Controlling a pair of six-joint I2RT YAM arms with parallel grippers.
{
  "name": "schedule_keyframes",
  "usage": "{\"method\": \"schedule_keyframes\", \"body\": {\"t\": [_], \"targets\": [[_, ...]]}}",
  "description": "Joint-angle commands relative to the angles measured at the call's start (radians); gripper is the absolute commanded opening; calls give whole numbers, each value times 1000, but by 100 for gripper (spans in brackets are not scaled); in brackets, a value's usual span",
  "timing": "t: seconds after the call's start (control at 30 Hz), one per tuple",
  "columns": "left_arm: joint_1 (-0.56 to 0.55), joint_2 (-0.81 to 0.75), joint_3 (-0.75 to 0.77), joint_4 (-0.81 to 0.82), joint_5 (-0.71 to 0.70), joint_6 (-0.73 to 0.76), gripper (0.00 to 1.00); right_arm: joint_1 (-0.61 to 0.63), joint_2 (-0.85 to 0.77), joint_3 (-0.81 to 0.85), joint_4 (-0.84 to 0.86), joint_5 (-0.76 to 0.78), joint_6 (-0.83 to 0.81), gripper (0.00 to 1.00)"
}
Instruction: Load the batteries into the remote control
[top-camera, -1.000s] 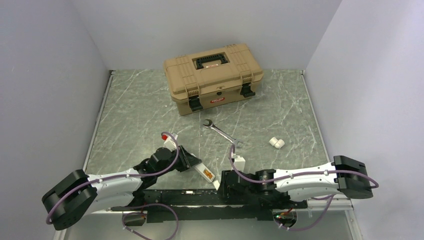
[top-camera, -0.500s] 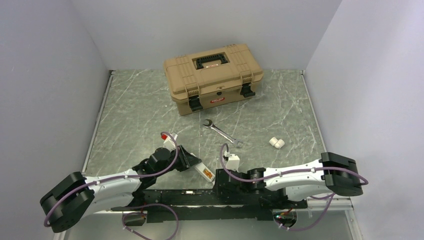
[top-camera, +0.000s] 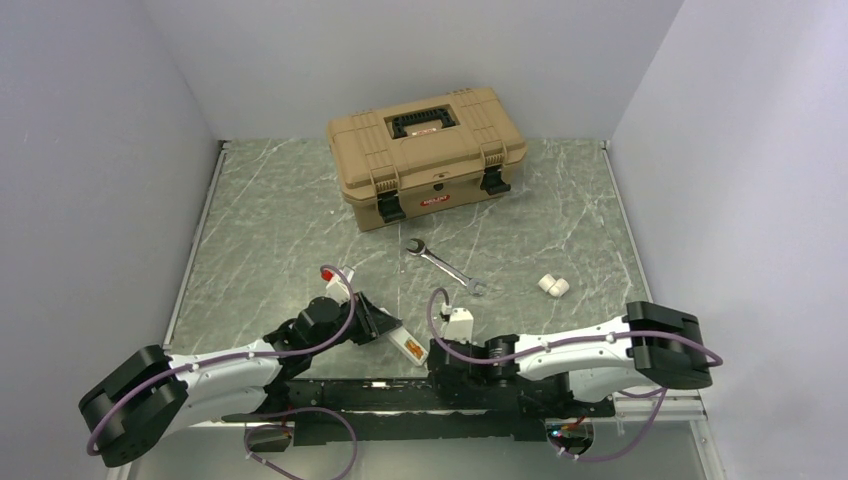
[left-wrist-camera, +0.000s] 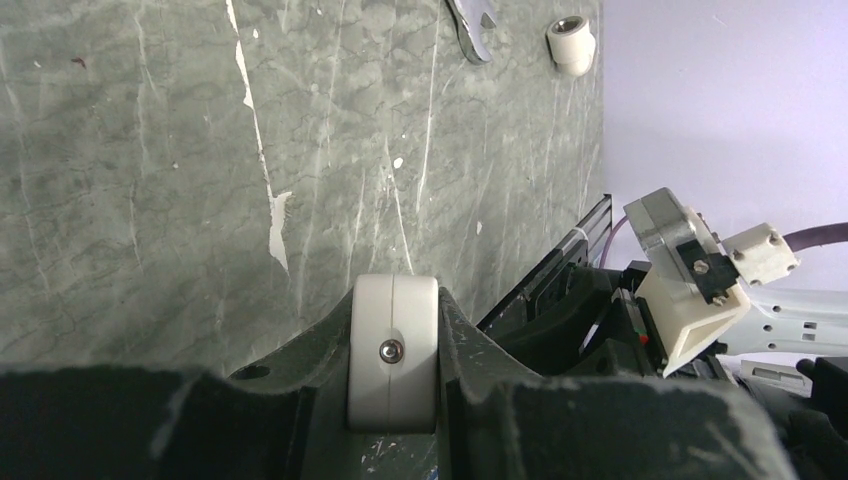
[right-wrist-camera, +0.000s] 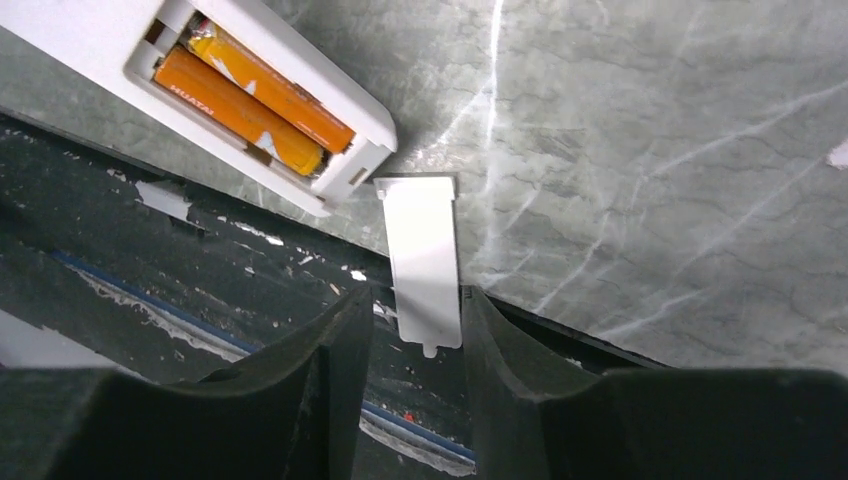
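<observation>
Slim white plastic remote control (top-camera: 410, 347), one end lost inside left pincer's (top-camera: 386, 330) tight pinch; right pincer (right-wrist-camera: 415, 335) spread astride flat white battery cover (right-wrist-camera: 424, 250) just beside it.

Soft, even light from overhead fills the top view, leaving the marbled desk (top-camera: 270, 230) free of glare and only a faint, short shadow at the front of the toolbox (top-camera: 427, 155). In both wrist views the dark fingers of the left hand (left-wrist-camera: 393, 330) and right hand (right-wrist-camera: 415, 300) are murky and out of focus in the foreground. The desk beyond is sharp, as are the remote control (right-wrist-camera: 215, 100) and its orange batteries (right-wrist-camera: 245, 100).
</observation>
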Motion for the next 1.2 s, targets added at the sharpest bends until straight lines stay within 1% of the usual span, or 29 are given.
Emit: {"method": "schedule_keyframes", "body": {"t": [0.0,0.13,0.27,0.4,0.53,0.7,0.87,1.07,1.17], "targets": [[-6,-21,2,37,2,5,0,24,125,38,-124,-25,-15,39],[-5,-28,-6,37,1,3,0,51,217,97,-175,-14,-17,30],[-5,-41,-10,28,-1,1,0,65,274,130,-198,-10,-20,22],[-6,-57,-11,12,-6,4,0,73,299,144,-207,-5,-19,11],[-5,-65,-17,8,-10,4,0,77,289,159,-229,19,-19,0],[-6,-79,-16,-7,-15,5,0,83,223,204,-269,87,-42,0],[-6,-118,-9,-51,-28,13,0,85,151,252,-352,163,-73,0],[-5,-164,-4,-110,-45,20,0,86,115,266,-422,179,-76,0],[-6,-173,-2,-124,-46,24,0,86,86,260,-428,193,-72,0]]}}
